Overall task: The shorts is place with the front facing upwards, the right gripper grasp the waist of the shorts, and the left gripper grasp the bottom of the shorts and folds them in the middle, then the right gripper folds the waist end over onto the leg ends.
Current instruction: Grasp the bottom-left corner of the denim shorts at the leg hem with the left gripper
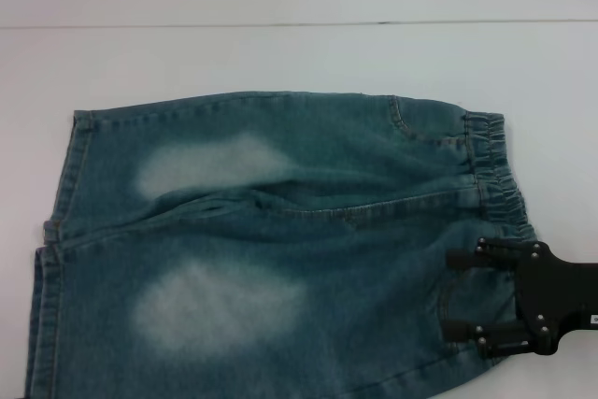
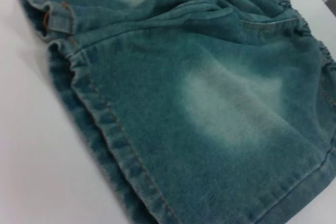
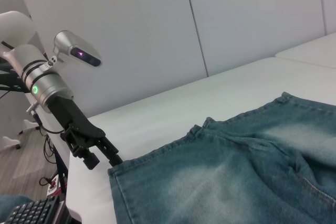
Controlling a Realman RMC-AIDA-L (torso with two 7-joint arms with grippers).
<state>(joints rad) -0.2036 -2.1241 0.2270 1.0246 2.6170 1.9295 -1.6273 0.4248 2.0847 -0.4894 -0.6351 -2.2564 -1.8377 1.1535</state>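
Observation:
The blue-green denim shorts (image 1: 280, 231) lie flat on the white table (image 1: 280, 53), front up. The gathered waist (image 1: 495, 170) is at the right and the straight leg ends (image 1: 67, 165) are at the left. My right gripper (image 1: 460, 293) hovers open over the nearer part of the waist, one finger on each side of the pocket seam, holding nothing. The head view does not show the left gripper. In the right wrist view my left gripper (image 3: 104, 157) sits just off the corner of the nearer leg hem (image 3: 113, 192), open and empty. The left wrist view looks closely at that hem (image 2: 105, 129).
A seam in the table (image 1: 280, 24) runs across behind the shorts. Beyond the table's left edge, the right wrist view shows the floor and a keyboard (image 3: 29, 213). Grey wall panels (image 3: 236, 19) stand behind.

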